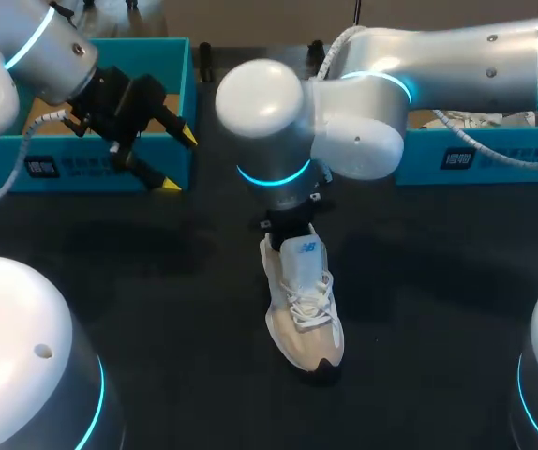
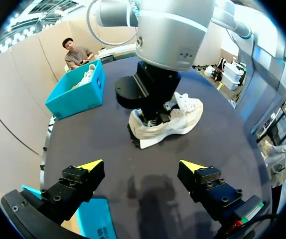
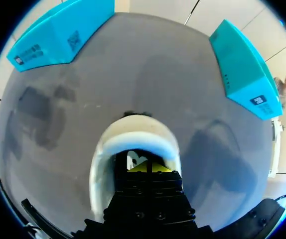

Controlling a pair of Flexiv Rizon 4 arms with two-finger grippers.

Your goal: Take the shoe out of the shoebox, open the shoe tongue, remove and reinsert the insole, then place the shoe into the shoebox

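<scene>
- The right gripper [image 3: 148, 168] is sunk in the shoe's [image 1: 304, 305] heel opening, its yellow tips together. Whether the insole is nipped between them is hidden.
- The shoe stands on its sole at the centre of the frame in the head view, heel towards the top and toe towards the bottom. It is laced, with the tongue [image 1: 305, 249] just below the gripper.
- This looks like the insole step. A pull should go straight up and a little heelward so the insole slides out along the shoe rather than buckling under the tongue.
- Nothing pins the shoe, so a hard pull would likely lift it off the tabletop [image 1: 438, 281].
- The left gripper [image 1: 177, 161] hangs at the upper left with its tips wide apart and empty, well away from the shoe. It could press on the toe to steady the shoe.
- The left box [image 1: 63, 169] behind it looks the likely home for the shoe. The right box [image 1: 494, 155], upper right, already holds another shoe.
</scene>
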